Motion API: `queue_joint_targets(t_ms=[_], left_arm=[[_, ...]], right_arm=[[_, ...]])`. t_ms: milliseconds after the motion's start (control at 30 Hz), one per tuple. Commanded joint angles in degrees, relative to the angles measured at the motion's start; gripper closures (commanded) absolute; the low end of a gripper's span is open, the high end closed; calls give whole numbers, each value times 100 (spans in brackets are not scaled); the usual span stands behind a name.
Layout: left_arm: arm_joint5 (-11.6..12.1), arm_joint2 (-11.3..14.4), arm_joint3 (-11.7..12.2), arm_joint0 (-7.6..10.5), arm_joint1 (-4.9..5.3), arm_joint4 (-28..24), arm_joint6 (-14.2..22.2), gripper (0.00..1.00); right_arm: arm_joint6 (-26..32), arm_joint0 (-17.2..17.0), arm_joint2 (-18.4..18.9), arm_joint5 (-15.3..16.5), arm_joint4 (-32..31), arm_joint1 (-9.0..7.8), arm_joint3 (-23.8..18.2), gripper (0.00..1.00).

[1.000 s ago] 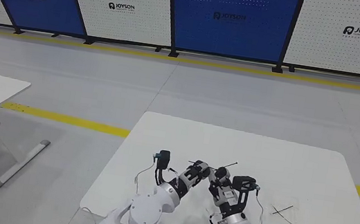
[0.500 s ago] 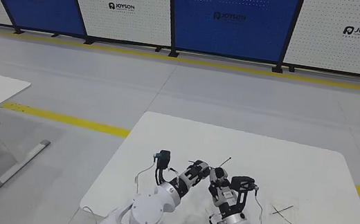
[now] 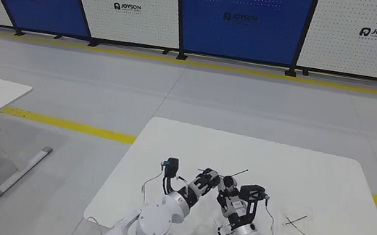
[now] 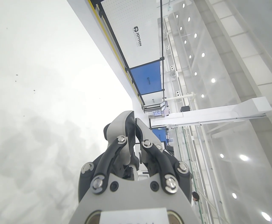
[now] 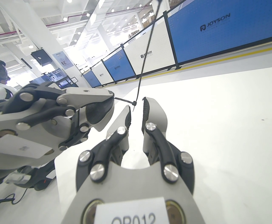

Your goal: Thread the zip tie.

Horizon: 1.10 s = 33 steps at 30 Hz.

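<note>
Tabletop (image 3: 312, 173), matte white with rounded corners: over its near half, a thin black plastic zip tie (image 3: 239, 172) juts between the silver-and-black left gripper (image 3: 210, 177) and the matching right gripper (image 3: 228, 188). Left wrist: ribbed rubber pads (image 4: 129, 127) pressed together. Right wrist: above the table, the left claw pinches the tie beside its small square head. The right claw is part-open and empty, flanking that head.

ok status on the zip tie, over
left gripper shut on zip tie. right gripper open, tie's head at its fingertips. two loose black strips on table, off to the side.
</note>
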State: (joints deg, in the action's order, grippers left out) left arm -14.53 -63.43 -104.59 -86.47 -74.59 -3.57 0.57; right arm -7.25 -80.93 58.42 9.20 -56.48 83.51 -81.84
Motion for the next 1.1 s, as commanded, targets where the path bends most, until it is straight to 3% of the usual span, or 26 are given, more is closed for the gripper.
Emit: queue_joint_targets(t_ms=[0, 167, 300, 567, 867, 1067], left_arm=[[5, 4, -4, -6, 1, 10, 2, 100], [5, 7, -3, -9, 4, 35, 12, 100], [3, 10, 2, -5, 4, 41, 15, 100], [52, 16, 5, -2, 3, 22, 16, 100], [403, 60, -71, -95, 33, 186, 236, 100], [516, 54, -97, -141, 46, 228, 278, 100]], right_arm=[[-6, 0, -3, -1, -2, 0, -2, 82], [-10, 2, -12, -19, -21, -2, -5, 86], [-6, 3, -14, -31, -5, -1, -2, 100], [-11, 9, -13, -43, 20, -2, 15, 100], [39, 24, -19, -49, 67, -1, 40, 100], [49, 33, -33, -31, 49, -3, 50, 100]])
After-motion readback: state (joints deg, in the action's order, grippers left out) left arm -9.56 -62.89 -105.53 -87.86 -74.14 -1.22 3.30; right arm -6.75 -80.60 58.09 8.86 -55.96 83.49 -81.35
